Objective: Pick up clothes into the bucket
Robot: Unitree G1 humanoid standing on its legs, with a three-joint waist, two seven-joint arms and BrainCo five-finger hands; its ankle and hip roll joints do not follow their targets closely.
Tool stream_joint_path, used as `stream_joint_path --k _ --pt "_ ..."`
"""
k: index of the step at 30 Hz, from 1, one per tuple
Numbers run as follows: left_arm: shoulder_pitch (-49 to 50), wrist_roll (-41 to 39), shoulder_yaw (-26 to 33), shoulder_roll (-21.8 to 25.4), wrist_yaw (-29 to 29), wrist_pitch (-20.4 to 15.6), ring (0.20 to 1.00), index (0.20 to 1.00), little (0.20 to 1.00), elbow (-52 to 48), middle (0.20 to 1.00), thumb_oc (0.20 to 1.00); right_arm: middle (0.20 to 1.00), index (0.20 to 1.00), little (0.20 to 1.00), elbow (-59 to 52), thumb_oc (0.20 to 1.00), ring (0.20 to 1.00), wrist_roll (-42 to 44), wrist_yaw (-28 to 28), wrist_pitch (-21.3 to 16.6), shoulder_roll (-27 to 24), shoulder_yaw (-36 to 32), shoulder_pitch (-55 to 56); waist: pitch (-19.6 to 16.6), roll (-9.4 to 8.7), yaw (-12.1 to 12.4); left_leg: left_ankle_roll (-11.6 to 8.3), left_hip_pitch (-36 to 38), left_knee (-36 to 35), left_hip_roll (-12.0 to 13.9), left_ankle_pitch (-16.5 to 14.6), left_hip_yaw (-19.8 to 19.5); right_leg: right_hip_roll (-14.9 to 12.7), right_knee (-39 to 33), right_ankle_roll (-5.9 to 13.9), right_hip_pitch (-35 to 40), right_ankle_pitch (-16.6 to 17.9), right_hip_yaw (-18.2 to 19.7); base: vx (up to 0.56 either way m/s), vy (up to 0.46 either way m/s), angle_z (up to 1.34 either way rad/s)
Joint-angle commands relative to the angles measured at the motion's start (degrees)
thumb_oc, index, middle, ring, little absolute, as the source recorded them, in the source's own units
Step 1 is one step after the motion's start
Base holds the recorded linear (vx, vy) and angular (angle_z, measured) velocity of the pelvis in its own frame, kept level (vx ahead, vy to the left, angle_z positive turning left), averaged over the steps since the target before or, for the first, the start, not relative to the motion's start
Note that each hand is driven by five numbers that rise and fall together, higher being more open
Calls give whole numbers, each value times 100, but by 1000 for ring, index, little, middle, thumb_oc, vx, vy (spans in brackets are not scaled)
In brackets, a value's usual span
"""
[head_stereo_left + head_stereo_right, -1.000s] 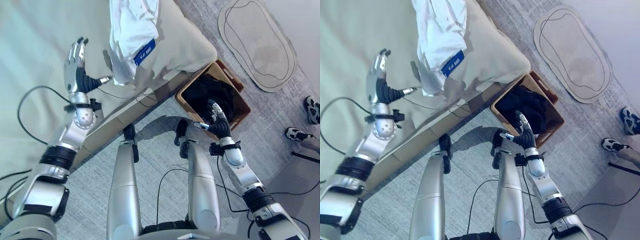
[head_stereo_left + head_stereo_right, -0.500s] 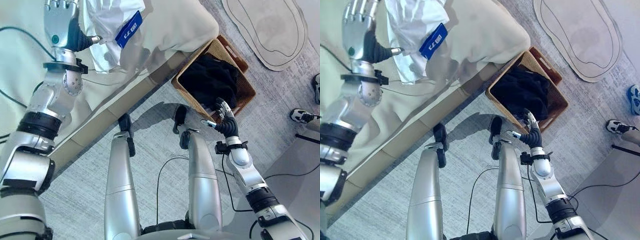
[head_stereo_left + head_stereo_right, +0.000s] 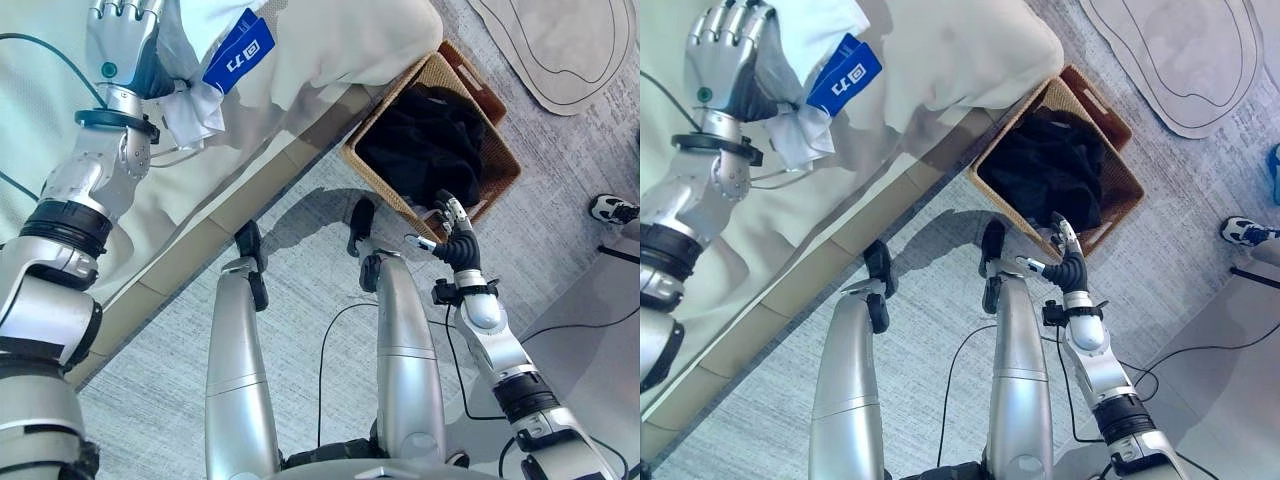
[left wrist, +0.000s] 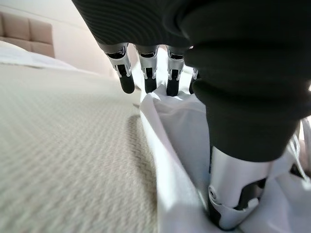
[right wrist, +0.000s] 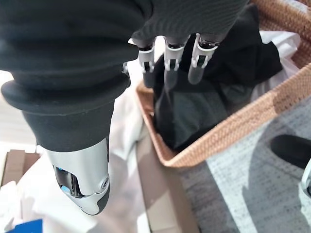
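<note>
White garment (image 3: 790,130) lies on beige bed (image 3: 700,290); wicker basket (image 3: 1110,215) on grey carpet (image 3: 930,330).

I see white shirt (image 3: 805,95) with blue tag, crumpled on bed, upper left of frame. Wicker basket (image 3: 985,185) on floor, upper right of centre, holding black clothes (image 3: 1050,170) heaped inside.

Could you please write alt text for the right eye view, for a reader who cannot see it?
The robot's left hand is open around a crumpled white garment with a blue tag on a beige bed. Its right hand, fingers relaxed, hovers by the rim of a brown woven basket holding black clothes on grey carpet.
</note>
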Motion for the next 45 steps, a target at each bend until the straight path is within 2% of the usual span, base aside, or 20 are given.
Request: stream_joint_path --k 1,4,5,6,7,15,24,25,26,27,28,31,32,33,34,37,38,42,45 --pt "-359 261 -238 162 -356 43 1000 1000 1000 543 1000 1000 1000 1000 1000 -417 1000 1000 142 -32 -312 -353 -145 162 -232 245 -193 240 -142 -129 -39 -11 37 -85 -506 588 113 530 150 3 52 -4" --pt "-547 417 -540 103 -501 53 1000 1000 1000 687 1000 1000 1000 1000 1000 -428 1000 1000 198 29 -327 -377 -124 151 -257 236 -227 248 -172 -120 -59 -13 52 -92 -538 598 101 561 152 0 41 -1" --pt "-582 486 -649 85 -575 46 784 784 784 713 784 784 1000 1000 1000 -439 1000 1000 216 51 -328 -385 -126 152 -265 229 -231 250 -190 -112 -67 -18 57 -86 -541 604 88 571 160 7 40 2" --pt "-585 522 -700 98 -667 36 288 288 288 694 288 288 1000 1000 1000 -446 1000 1000 231 66 -325 -405 -140 150 -278 232 -234 252 -190 -118 -70 -22 59 -91 -554 605 90 579 166 0 0 0" --pt "-590 530 -717 117 -688 17 200 200 200 647 200 200 1000 1000 1000 -433 1000 1000 254 82 -323 -407 -147 162 -288 234 -227 252 -187 -121 -77 -22 57 -95 -556 603 91 580 168 0 0 0" --pt "-35 366 -259 13 -738 -125 200 200 200 427 200 200 1000 1000 1000 -266 1000 1000 185 69 -292 -299 -150 105 -363 263 -163 252 36 -255 -102 -12 86 -121 -689 591 239 613 180 -1 12 0" --pt "1133 149 484 -458 -637 -277 200 200 200 117 200 200 1000 1000 1000 71 1000 1000 -81 -86 -191 -292 -40 -84 -388 332 -15 223 1046 -953 -120 170 122 -165 -1205 563 1154 694 108 -20 11 -4" --pt "1217 140 542 -544 -612 -290 200 200 200 106 200 200 1000 1000 1000 113 1000 1000 -113 -103 -180 -279 -39 -112 -376 314 -23 258 1073 -1058 -157 385 161 -202 -1344 497 1216 875 72 0 0 0" --pt "1353 109 611 -654 -589 -318 200 200 200 98 200 200 1000 1000 1000 190 1000 1000 -137 -137 -167 -277 -20 -162 -398 339 7 208 1300 -1175 -159 251 108 -186 -1376 558 1415 731 60 -81 -19 5" --pt "1537 59 733 -742 -561 -352 200 200 200 -73 200 200 1000 1000 1000 216 1000 1000 -161 -163 -151 -272 -58 -208 -392 337 29 238 1378 -1339 -193 461 133 -225 -1532 503 1502 900 20 3 -27 10" --pt "1715 64 833 -808 -551 -360 200 200 200 -191 200 200 1000 1000 1000 227 1000 1000 -203 -179 -129 -269 -45 -228 -405 350 43 233 1563 -1505 -210 521 118 -220 -1652 501 1682 926 -13 -70 -39 15" --pt "2087 -7 976 -1016 -553 -489 200 200 200 -454 200 200 1000 1000 1000 354 1000 1000 -235 -228 -106 -238 -70 -269 -433 376 115 219 1879 -1753 -239 601 83 -226 -1831 494 2012 939 -73 23 -40 7" --pt "2519 -66 1125 -1234 -628 -624 200 200 200 -866 200 200 1000 1000 1000 413 1000 1000 -321 -265 -58 -206 -103 -310 -488 408 212 195 2218 -2038 -251 677 48 -243 -2002 497 2346 934 -149 29 -37 3" --pt "2519 -66 1125 -1234 -628 -624 200 200 200 -866 200 200 1000 1000 1000 413 1000 1000 -321 -265 -58 -206 -103 -310 -488 408 212 195 2218 -2038 -251 677 48 -243 -2002 497 2346 934 -149 75 -62 12" --pt "2848 -142 1199 -1454 -655 -733 200 200 200 -1035 200 200 1000 1000 1000 533 1000 1000 -362 -291 -27 -178 -110 -331 -514 436 261 176 2552 -2281 -270 745 -4 -239 -2163 493 2667 939 -222 69 -41 15" --pt "3136 -224 1242 -1665 -738 -841 200 200 200 -1297 200 200 1000 1000 1000 554 1000 1000 -440 -311 18 -174 -109 -351 -567 456 327 158 2836 -2486 -264 797 -29 -249 -2303 497 2973 945 -276 78 -54 9" --pt "3424 -333 1265 -1841 -795 -966 200 200 200 -1568 200 200 1000 1000 1000 613 1000 1000 -491 -318 39 -152 -97 -377 -627 482 395 141 3136 -2689 -252 832 -96 -244 -2434 500 3263 933 -341 100 -55 10" --pt "3754 -545 1295 -2008 -954 -1157 200 200 200 -2025 200 200 1000 1000 1000 630 1000 1000 -676 -327 88 -178 -75 -395 -712 514 482 138 3502 -2913 -239 871 -148 -228 -2581 498 3637 928 -417 83 -56 7" --pt "4064 -755 1301 -1997 -1212 -1432 200 200 200 -2759 200 200 1000 1000 1000 666 1000 1000 -1143 -394 161 -310 27 -480 -896 564 622 107 3961 -3224 -199 919 -236 -206 -2828 503 4130 896 -530 113 -63 10"
